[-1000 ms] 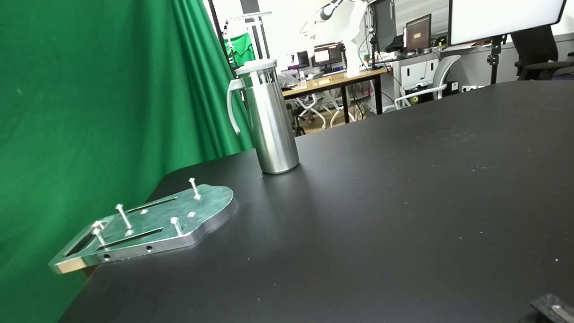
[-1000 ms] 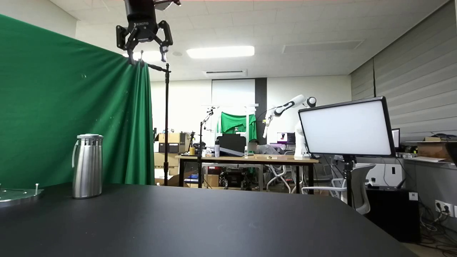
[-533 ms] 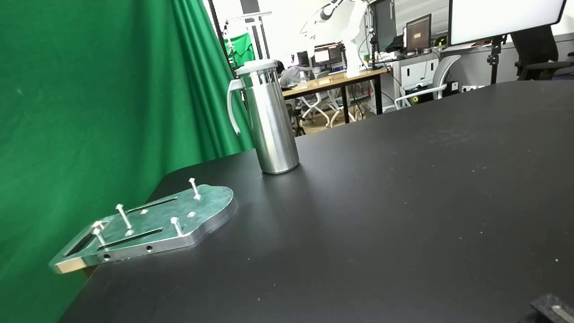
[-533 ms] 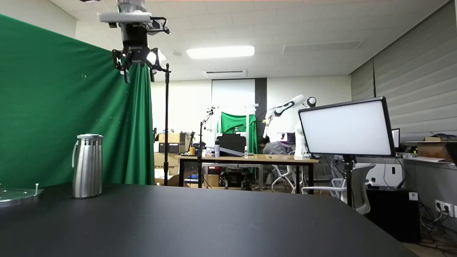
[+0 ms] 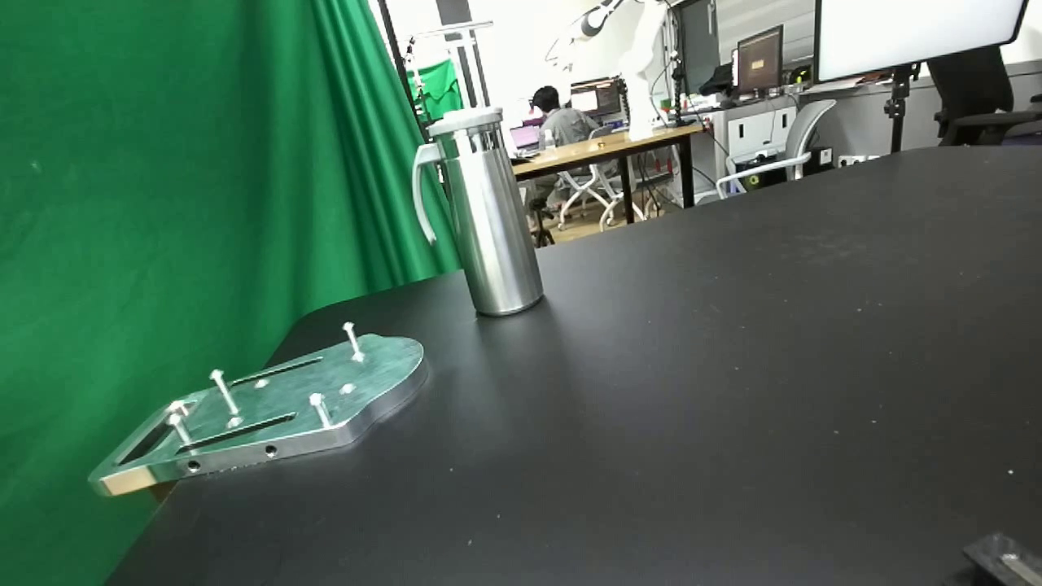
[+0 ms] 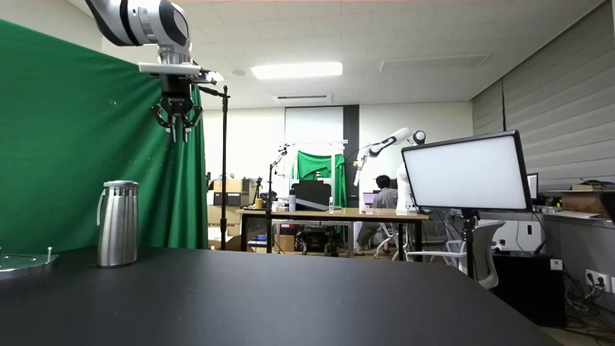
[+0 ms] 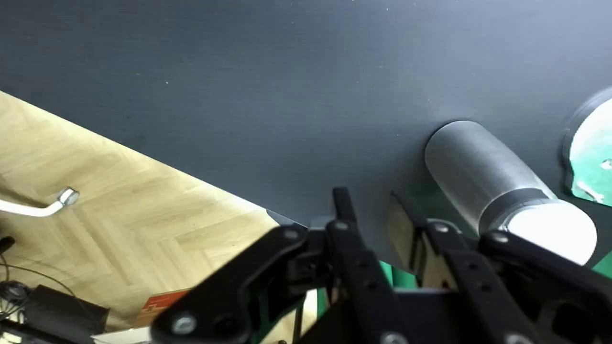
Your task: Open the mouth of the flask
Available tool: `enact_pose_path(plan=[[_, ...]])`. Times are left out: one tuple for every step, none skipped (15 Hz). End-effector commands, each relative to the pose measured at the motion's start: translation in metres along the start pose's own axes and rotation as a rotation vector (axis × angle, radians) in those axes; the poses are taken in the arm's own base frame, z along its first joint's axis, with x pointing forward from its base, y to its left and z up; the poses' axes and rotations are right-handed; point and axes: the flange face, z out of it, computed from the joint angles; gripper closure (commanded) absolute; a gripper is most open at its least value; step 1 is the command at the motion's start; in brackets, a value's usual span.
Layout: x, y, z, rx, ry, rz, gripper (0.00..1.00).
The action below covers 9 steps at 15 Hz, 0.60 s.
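Note:
The steel flask (image 5: pixel 496 228) stands upright on the black table, also seen in an exterior view as a flask (image 6: pixel 117 228) near the green curtain. Its mouth is covered by a pale-looking lid (image 5: pixel 466 120); a curved handle (image 5: pixel 419 191) hangs at its side. My gripper (image 6: pixel 179 137) points down in the air, higher than the flask and to its right in that view. In the wrist view the gripper (image 7: pixel 367 196) is partly open with a narrow gap and nothing between its fingers. There the flask (image 7: pixel 483 167) lies to the right, its bright lid (image 7: pixel 554 231) partly behind a finger linkage.
A flat greenish plate (image 5: pixel 383 366) with upright pegs lies near the flask, at the table's edge. Behind hangs a green curtain (image 5: pixel 203 203), with a thin dark stand (image 6: pixel 224 168) beside it. The table edge and wooden floor (image 7: pixel 143 215) show in the wrist view.
The gripper has come down and slightly left in an exterior view, bringing more of the arm into sight. Its fingers have drawn closer together. A person has sat down in the background. The flask has not moved.

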Motion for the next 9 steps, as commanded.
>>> enact_pose_path(plan=[[0.044, -0.015, 0.005, 0.047, -0.052, -0.059, 0.99], [0.052, -0.022, 0.007, 0.058, -0.067, -0.074, 1.00], [0.059, -0.028, 0.009, 0.071, -0.083, -0.089, 1.00], [0.065, -0.036, 0.011, 0.091, -0.101, -0.106, 1.00], [0.070, -0.042, 0.012, 0.109, -0.117, -0.124, 1.00], [0.072, -0.047, 0.014, 0.113, -0.147, -0.113, 1.00], [0.060, -0.045, 0.018, 0.089, -0.121, -0.110, 1.00], [0.063, -0.049, 0.020, 0.093, -0.127, -0.116, 0.99], [0.064, -0.050, 0.024, 0.093, -0.128, -0.118, 0.99]])
